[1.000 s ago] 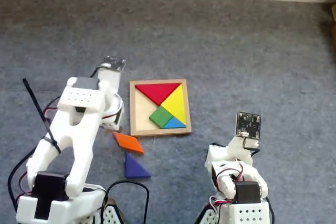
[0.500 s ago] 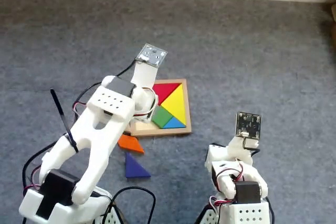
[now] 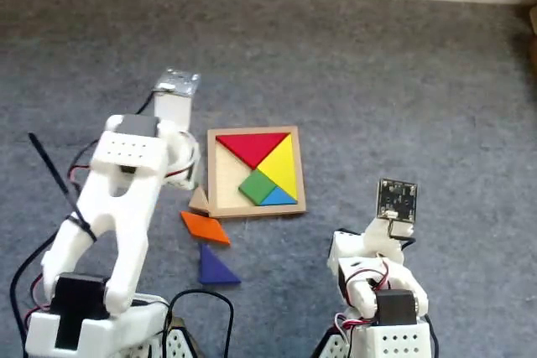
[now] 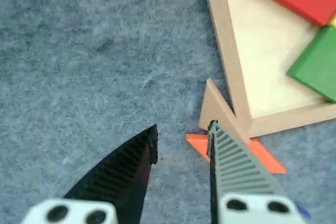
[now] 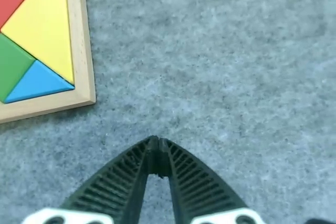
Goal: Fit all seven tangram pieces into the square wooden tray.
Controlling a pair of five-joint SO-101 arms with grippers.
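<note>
The square wooden tray (image 3: 216, 207) holds a red triangle (image 3: 250, 148), a yellow triangle (image 3: 283, 169), a green square (image 3: 257, 186) and a blue triangle (image 3: 277, 197). Its left part is bare wood (image 4: 262, 66). A small tan triangle (image 4: 216, 109) lies on the carpet against the tray's near left corner. An orange parallelogram (image 3: 205, 228) and a purple triangle (image 3: 216, 267) lie in front of it. My left gripper (image 4: 182, 132) hangs open just short of the tan triangle, one fingertip (image 4: 212, 129) at its edge. My right gripper (image 5: 157, 157) is shut over bare carpet, to the right of the tray (image 5: 84, 51).
Grey carpet covers the table. The left arm (image 3: 126, 182) stands along the tray's left side; the right arm (image 3: 382, 278) sits at the front right. A black cable (image 3: 54, 173) juts out left of the left arm.
The left arm swung right over the tray, then back to the tray's left side. The tan triangle now shows on the carpet by the tray's corner. The right arm kept still.
</note>
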